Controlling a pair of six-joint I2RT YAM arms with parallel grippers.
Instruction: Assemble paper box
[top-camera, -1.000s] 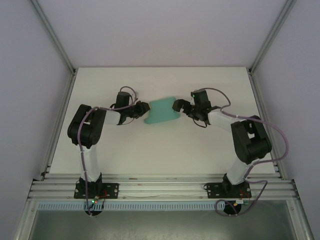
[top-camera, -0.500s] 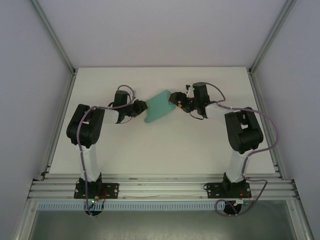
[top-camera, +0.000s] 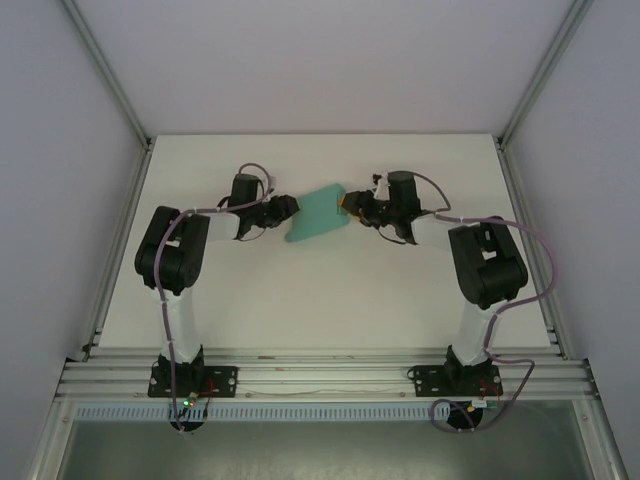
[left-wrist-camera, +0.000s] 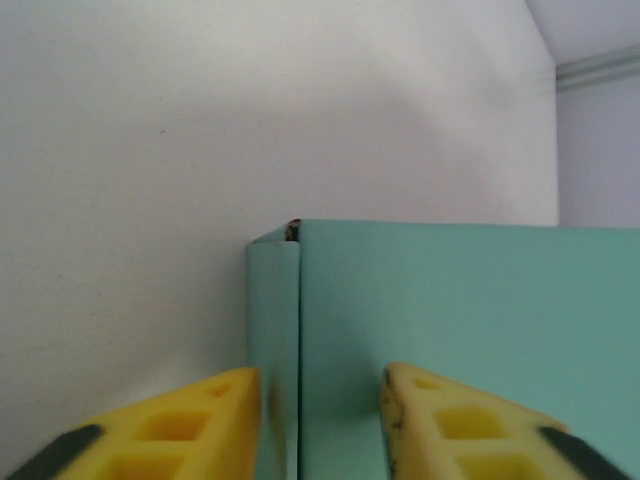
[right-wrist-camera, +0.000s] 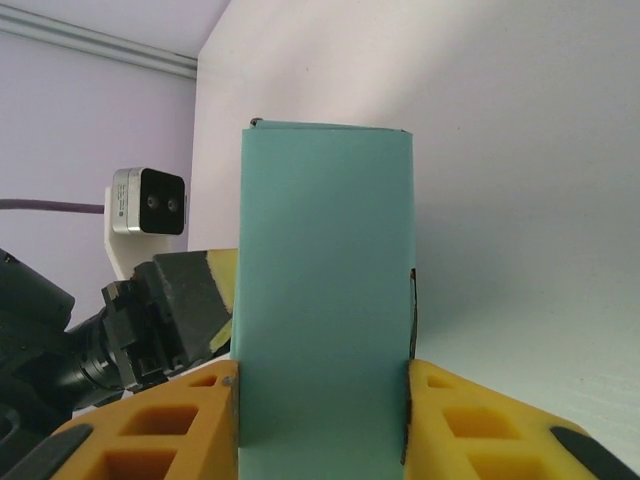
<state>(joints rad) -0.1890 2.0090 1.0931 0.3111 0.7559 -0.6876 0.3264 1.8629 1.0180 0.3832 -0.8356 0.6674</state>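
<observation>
Grip on the right end only right now: the teal-green thin-card paper box (top-camera: 318, 212) sits between the two arms over the far half of the white table (top-camera: 320, 310), about midway between its left and right edges. It is slanted, with its right end nearer the far edge.

The right gripper (top-camera: 346, 205) is clamped across the box's width. In its wrist view the yellow fingers (right-wrist-camera: 160, 430) press flat on both side walls, and the panel stands straight up between them. The left gripper (top-camera: 288, 209) is opening at the opposite end, one finger by the narrow side panel (left-wrist-camera: 274, 330) and the other by the broad face beside the crease.

By the look of it the step is squaring the sleeve up into a box. Thin card like this will likely buckle under a hard squeeze, so light pressure is the call. The sound approach is one arm acting as an anchor while the other works along the existing creases, not across a panel. Any twist between the two wrists could skew the corners. Whether the end flaps are tucked cannot be told from here.
</observation>
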